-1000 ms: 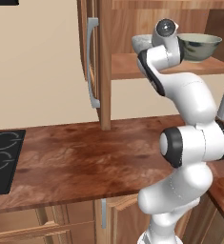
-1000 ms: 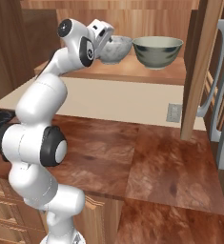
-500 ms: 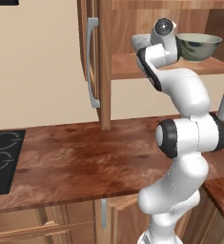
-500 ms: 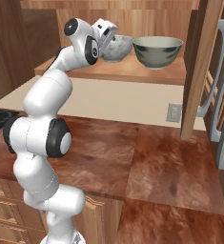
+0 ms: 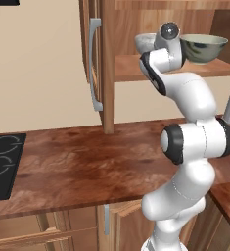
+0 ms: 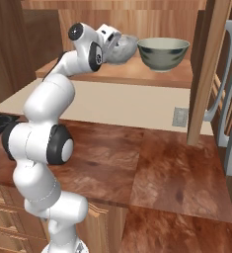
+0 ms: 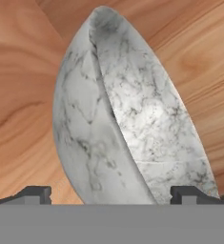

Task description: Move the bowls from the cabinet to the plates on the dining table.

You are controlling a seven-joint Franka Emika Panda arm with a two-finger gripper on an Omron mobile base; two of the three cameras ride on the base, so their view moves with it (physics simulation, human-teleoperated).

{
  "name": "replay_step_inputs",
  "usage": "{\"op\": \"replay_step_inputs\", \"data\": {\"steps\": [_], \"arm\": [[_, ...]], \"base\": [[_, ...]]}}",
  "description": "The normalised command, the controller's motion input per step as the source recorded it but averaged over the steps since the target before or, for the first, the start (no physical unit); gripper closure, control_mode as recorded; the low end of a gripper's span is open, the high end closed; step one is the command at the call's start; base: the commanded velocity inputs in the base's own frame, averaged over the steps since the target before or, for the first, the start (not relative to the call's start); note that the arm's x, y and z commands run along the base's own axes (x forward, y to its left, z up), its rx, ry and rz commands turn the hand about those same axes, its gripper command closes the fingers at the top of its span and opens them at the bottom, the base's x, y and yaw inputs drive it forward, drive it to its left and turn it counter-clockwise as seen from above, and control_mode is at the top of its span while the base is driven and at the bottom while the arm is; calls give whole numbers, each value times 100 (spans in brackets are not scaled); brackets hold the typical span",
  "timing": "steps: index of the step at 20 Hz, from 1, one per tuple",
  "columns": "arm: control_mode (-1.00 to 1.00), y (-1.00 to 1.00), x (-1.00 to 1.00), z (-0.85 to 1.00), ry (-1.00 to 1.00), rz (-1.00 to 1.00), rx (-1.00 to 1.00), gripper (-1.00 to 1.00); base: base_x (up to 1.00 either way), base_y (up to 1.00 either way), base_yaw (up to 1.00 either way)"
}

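Arm has pushed closer over last second: end effector [image 7: 111, 195], jaws wide open, now straddles rim of pale grey-white speckled bowl [image 7: 127, 119] on cabinet shelf [image 6: 137, 74]. Grey-green bowl [image 6: 163, 53] just beside it, untouched. Judged: grasp imminent, nothing held yet.

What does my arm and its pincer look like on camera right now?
A glossy white arm of rounded segments with dark grey-black joint rings and end caps. No cables show, just a small white marking on the dark cap near the wrist. The pincer has two small dark, blocky fingertips.

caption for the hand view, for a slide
Open gripper straddling the rim of the pale bowl on the cabinet shelf.
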Motion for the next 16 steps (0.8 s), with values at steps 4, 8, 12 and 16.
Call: {"op": "replay_step_inputs", "data": {"steps": [4, 8, 12, 16], "arm": [[-100, 0, 0, -39, 0, 8, -2, -100], [-100, 0, 0, -25, 0, 7, -2, -100], [-100, 0, 0, -4, 0, 5, -1, 100], [-100, 0, 0, -1, 0, 4, 0, 100]], "base": [[0, 0, 0], [0, 0, 0], [0, 0, 0], [0, 0, 0]]}}
